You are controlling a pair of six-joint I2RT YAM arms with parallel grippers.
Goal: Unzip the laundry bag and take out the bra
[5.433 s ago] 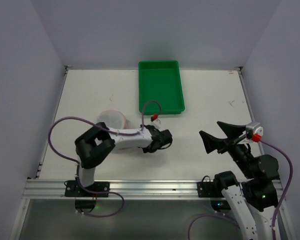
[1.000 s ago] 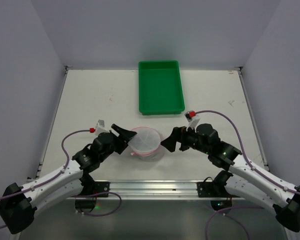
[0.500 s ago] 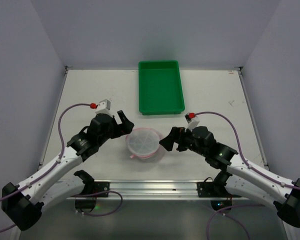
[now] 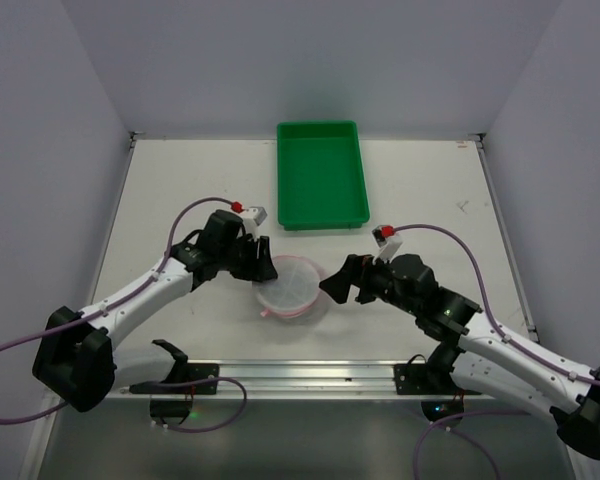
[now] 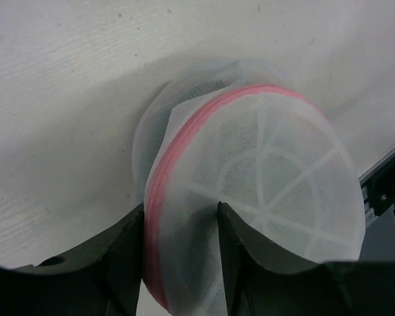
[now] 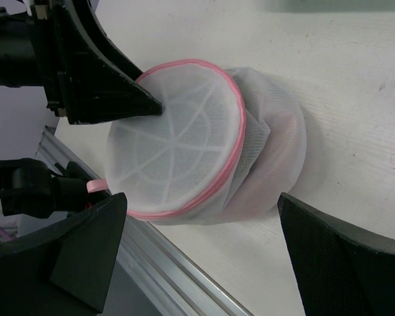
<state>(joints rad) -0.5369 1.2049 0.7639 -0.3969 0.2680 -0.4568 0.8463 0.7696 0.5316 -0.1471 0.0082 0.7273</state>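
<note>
Left gripper point(image 5: 180, 209) is straddling the bag point(image 5: 270, 178) at its zipper point(image 5: 163, 172); whether it is clamping cannot be told. Right gripper point(image 4: 337, 278) is gaping wide, the bag lying just ahead, between both.

A green tray point(image 4: 322, 180) is set at the far side of the white bench point(image 4: 170, 190). A metal rail point(image 4: 300, 375) is fixed along the near edge. Small dark marks point(image 4: 462, 206), perhaps scuffs, are seen at the right.
</note>
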